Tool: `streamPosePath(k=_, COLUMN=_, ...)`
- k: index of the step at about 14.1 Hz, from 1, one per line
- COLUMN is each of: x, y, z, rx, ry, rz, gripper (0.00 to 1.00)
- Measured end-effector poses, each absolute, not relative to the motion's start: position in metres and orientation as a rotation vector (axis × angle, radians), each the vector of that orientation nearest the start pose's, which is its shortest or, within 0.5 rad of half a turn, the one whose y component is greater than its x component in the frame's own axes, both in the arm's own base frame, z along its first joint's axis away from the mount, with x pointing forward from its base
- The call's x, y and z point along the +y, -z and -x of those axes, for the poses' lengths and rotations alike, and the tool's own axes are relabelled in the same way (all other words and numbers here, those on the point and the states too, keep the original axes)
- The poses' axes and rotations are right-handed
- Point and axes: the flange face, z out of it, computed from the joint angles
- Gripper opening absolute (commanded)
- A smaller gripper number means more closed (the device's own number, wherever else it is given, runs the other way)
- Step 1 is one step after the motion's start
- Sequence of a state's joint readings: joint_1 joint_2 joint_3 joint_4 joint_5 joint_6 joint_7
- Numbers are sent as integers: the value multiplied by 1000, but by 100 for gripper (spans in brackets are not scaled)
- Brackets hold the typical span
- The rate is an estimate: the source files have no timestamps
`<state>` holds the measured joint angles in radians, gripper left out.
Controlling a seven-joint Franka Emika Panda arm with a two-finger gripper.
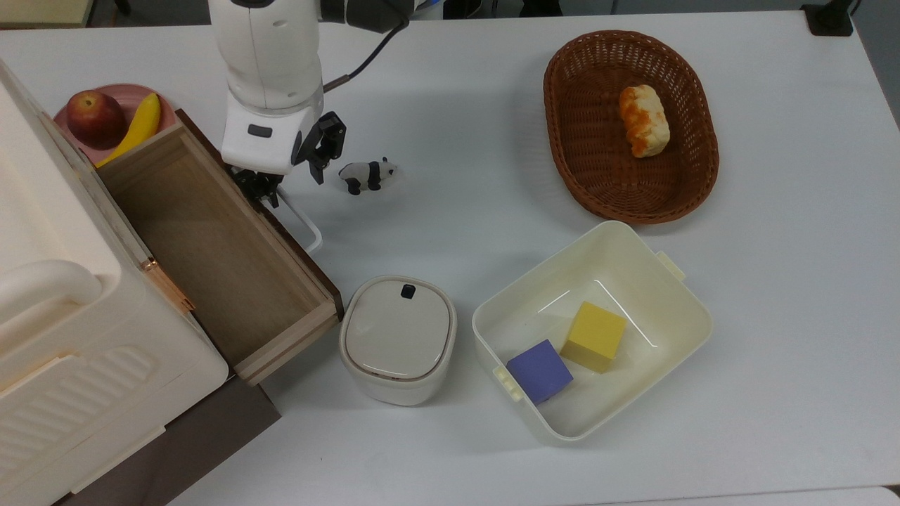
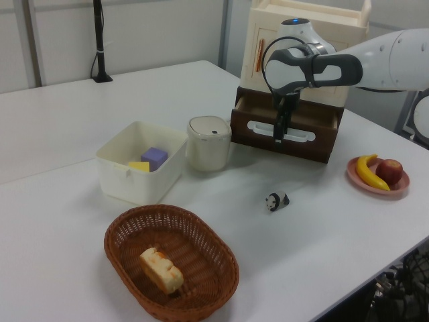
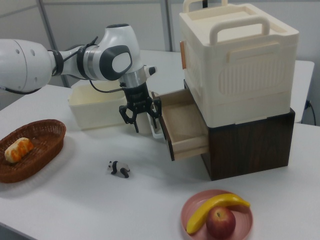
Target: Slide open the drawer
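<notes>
Since the drawer (image 1: 211,246) already sticks well out from under the big cream box (image 3: 237,60), I'd guess the light wood slides easily. The stiff white handle (image 1: 304,228) looks like the grab spot. The gripper (image 1: 292,169) hangs over it, fingers spread wide, holding nothing, with a toy panda (image 1: 367,174) just beside.

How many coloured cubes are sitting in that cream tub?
2. The yellow cube and the purple cube both lie inside the cream tub, side by side; the purple one is nearer the top view's left. Nothing seems hidden.
</notes>
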<state>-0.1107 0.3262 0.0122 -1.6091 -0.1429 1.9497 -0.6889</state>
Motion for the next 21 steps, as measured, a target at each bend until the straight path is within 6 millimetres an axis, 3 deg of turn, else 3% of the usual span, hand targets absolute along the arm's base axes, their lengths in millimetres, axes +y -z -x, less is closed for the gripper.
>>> streamPosePath(k=8, x=-66, y=-453, z=-654, rx=-974, ry=-23, rz=3127, gripper=60)
streamPosePath(k=11, x=-59, y=-475, z=-655, rx=-964, ry=41, rz=3144, gripper=60)
streamPosePath(k=12, x=-50, y=-495, z=-656, rx=-967, ry=101, rz=3151, gripper=62)
streamPosePath(k=13, x=-44, y=-510, z=-656, rx=-962, ry=147, rz=3156, gripper=70)
streamPosePath(k=15, x=-29, y=-539, z=-653, rx=-921, ry=235, rz=3170, gripper=100)
streamPosePath(k=17, x=-8, y=-560, z=-644, rx=-832, ry=268, rz=3186, gripper=100)
streamPosePath(k=21, x=32, y=-563, z=-620, rx=-358, ry=85, rz=3247, gripper=100)
